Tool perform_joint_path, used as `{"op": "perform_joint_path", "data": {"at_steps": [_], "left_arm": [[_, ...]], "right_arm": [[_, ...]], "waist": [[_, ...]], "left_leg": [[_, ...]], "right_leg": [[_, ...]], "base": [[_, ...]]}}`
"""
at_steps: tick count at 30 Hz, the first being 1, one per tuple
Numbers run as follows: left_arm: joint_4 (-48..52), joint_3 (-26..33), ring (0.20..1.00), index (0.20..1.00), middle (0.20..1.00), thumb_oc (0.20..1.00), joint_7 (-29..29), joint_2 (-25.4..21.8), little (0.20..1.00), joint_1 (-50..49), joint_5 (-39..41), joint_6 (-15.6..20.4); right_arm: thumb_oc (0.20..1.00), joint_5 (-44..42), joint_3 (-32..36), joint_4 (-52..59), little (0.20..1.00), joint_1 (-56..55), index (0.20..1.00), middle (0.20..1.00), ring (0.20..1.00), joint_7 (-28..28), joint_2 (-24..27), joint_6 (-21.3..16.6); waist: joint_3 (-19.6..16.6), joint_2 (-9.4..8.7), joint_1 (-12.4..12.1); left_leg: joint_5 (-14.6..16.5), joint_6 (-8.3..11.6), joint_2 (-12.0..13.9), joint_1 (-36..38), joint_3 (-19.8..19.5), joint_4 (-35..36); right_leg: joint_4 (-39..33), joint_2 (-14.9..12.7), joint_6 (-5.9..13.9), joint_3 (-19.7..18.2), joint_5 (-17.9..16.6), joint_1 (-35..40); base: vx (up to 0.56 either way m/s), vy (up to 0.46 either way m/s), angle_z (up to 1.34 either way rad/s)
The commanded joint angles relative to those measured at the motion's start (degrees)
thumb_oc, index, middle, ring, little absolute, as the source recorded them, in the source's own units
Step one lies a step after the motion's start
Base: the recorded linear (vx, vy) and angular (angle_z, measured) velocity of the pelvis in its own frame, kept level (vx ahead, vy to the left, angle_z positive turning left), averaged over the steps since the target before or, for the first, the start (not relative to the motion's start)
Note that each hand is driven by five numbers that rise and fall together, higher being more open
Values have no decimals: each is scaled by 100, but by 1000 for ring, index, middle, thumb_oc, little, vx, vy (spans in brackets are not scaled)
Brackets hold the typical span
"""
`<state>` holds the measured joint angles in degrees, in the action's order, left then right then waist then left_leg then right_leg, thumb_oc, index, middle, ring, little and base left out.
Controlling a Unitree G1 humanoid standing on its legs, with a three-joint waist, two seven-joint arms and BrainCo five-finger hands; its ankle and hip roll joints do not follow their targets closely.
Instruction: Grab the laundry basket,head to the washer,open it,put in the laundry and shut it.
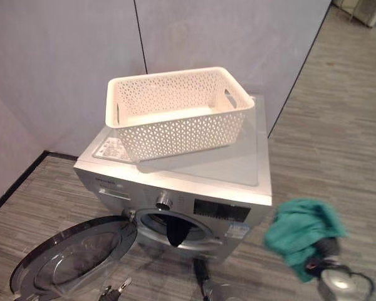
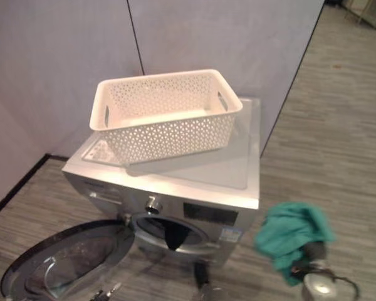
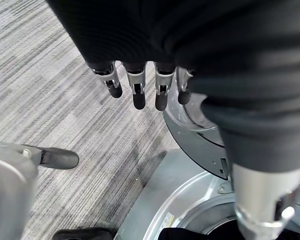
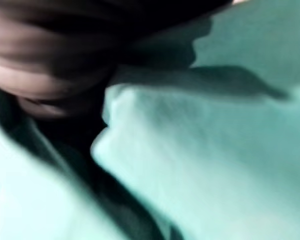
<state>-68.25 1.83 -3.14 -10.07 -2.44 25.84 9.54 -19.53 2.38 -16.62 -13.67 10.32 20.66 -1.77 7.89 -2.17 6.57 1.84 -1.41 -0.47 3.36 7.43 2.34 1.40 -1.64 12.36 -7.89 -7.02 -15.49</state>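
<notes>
The left hand (image 3: 140,85) hangs over the grey plank floor (image 1: 338,125) beside the washer's open door (image 1: 72,254), its fingers (image 3: 139,95) straight and holding nothing. The silver front-loading washer (image 1: 238,172) stands against the wall; a dark item (image 1: 175,233) hangs at its round opening. On top sits the cream laundry basket (image 1: 175,113), a perforated rectangular tub with cut-out handles. To the right of the washer, the right hand (image 1: 329,251) carries a crumpled teal cloth (image 1: 301,232) draped over it; I cannot tell how its fingers are set.
</notes>
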Motion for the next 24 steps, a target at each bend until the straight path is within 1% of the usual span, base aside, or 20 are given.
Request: {"op": "perform_joint_path", "data": {"at_steps": [1,3,4,5,6,7,10,11,12,13,14,15,17,19,20,21,22,24], "left_arm": [[-5,-18,1000,1000,1000,1000,-38,-537,1000,85,-209,81],[29,-16,1000,1000,1000,1000,-33,-615,1000,71,-200,82],[35,-18,1000,1000,1000,1000,-39,-641,1000,67,-175,78],[60,-1,1000,1000,1000,1000,-39,-671,1000,48,-160,80],[78,3,1000,1000,1000,1000,-19,-687,1000,13,-160,70],[76,3,1000,1000,1000,1000,-25,-706,1000,-5,-162,69],[46,-25,1000,1000,1000,1000,-43,-708,1000,-6,-192,97],[72,-92,1000,1000,1000,1000,-79,-675,1000,58,-197,132],[99,-136,1000,1000,1000,1000,-104,-652,1000,109,-165,154],[138,-247,1000,1000,1000,1000,-133,-591,1000,152,-121,174],[139,-333,1000,1000,1000,1000,-150,-567,1000,190,-148,184],[104,-482,1000,1000,1000,1000,-180,-521,1000,282,-163,200],[74,-666,1000,1000,1000,1000,-229,-449,1000,376,-121,211],[63,-799,1000,1000,1000,1000,-268,-428,1000,434,-79,222],[66,-907,1000,1000,1000,1000,-313,-432,1000,509,-38,238],[80,-1063,1000,1000,1000,1000,-391,-430,1000,605,50,289],[149,-1218,1000,1000,1000,1000,-438,-416,1000,692,201,352],[300,-1420,1000,1000,1000,1000,-473,-377,1000,730,368,406]], "right_arm": [[200,-347,-58,210,200,755,200,200,200,-330,236,-412],[200,-339,-297,125,200,696,200,200,200,-464,138,-362],[200,-411,-433,-7,200,725,200,200,200,-503,57,-375],[200,-477,-548,-80,200,742,200,200,200,-573,-31,-354],[200,-428,-713,-173,200,760,200,200,200,-644,-86,-319],[200,-436,-884,-273,200,817,200,200,200,-700,-176,-300],[200,-375,-1398,-545,200,988,200,200,200,-831,-353,-223],[200,-339,-1711,-752,200,1077,200,200,200,-893,-418,-178],[200,-342,-1843,-966,200,1165,200,200,200,-892,-460,-173],[200,-305,-2076,-1270,200,1340,200,200,200,-858,-589,-155],[200,-258,-2202,-1352,200,1428,200,200,200,-858,-640,-162],[200,-245,-2477,-1715,200,1651,200,200,200,-841,-811,-177],[200,-389,-2880,-2277,200,2052,200,200,200,-828,-1133,-196],[200,-522,-3163,-2590,200,2321,200,200,200,-812,-1379,-214],[200,-685,-3421,-2860,200,2551,200,200,200,-797,-1613,-227],[200,-938,-3690,-3177,200,2843,200,200,200,-798,-1860,-247],[200,-1166,-3792,-3526,200,3132,200,200,200,-760,-2043,-265],[200,-1532,-3711,-3823,200,3442,200,200,200,-689,-2189,-300]], "waist": [[224,-276,-251],[216,-194,-378],[166,-162,-461],[109,-149,-534],[42,-169,-620],[-17,-232,-747],[-144,-445,-1088],[-98,-515,-1218],[-57,-517,-1247],[19,-499,-1312],[72,-482,-1334],[205,-444,-1377],[333,-384,-1498],[433,-346,-1602],[572,-316,-1702],[713,-242,-1817],[848,-158,-1913],[956,-66,-1995]], "left_leg": [[468,-38,9,-89,-109,-270],[369,-47,97,-206,-80,-294],[264,-61,143,-333,-44,-295],[225,-65,172,-395,-29,-279],[192,-66,168,-449,-21,-275],[160,-55,150,-546,1,-296],[114,3,166,-784,153,-357],[50,58,181,-964,118,-433],[-2,102,194,-1071,62,-449],[-115,166,207,-1209,-55,-433],[-163,195,200,-1272,-126,-424],[-234,235,163,-1397,-307,-429],[-323,273,116,-1576,-488,-408],[-385,288,96,-1737,-579,-420],[-424,294,69,-1848,-664,-430],[-463,308,49,-1997,-745,-452],[-496,328,31,-2125,-815,-465],[-526,336,13,-2237,-864,-463]], "right_leg": [[478,-591,-62,471,152,541],[913,-627,-231,882,550,711],[1272,-625,-317,1048,720,759],[1401,-608,-376,1144,923,878],[1412,-597,-427,1245,1064,1067],[1246,-612,-438,1364,1185,1333],[555,-739,-446,1586,1187,1706],[273,-690,-474,1624,1232,1763],[180,-640,-500,1663,1240,1757],[76,-565,-559,1774,1278,1762],[38,-530,-583,1862,1297,1772],[-13,-490,-623,2035,1336,1786],[-59,-450,-651,2229,1352,1734],[-54,-422,-673,2304,1373,1653],[37,-407,-711,2322,1418,1540],[114,-405,-731,2359,1425,1379],[195,-413,-755,2403,1436,1220],[244,-409,-765,2426,1435,1082]], "base": [[-231,2,-50],[-189,1,-2],[-157,-14,12],[-137,-30,14],[-108,-59,4],[-139,-94,-14],[-117,-144,-40],[-135,-167,-12],[-186,-164,8],[-142,-107,23],[-147,-113,65],[-114,-79,86],[-99,-52,115],[-71,-21,65],[-81,-1,27],[-85,18,29],[-63,33,34],[-21,34,21]]}}
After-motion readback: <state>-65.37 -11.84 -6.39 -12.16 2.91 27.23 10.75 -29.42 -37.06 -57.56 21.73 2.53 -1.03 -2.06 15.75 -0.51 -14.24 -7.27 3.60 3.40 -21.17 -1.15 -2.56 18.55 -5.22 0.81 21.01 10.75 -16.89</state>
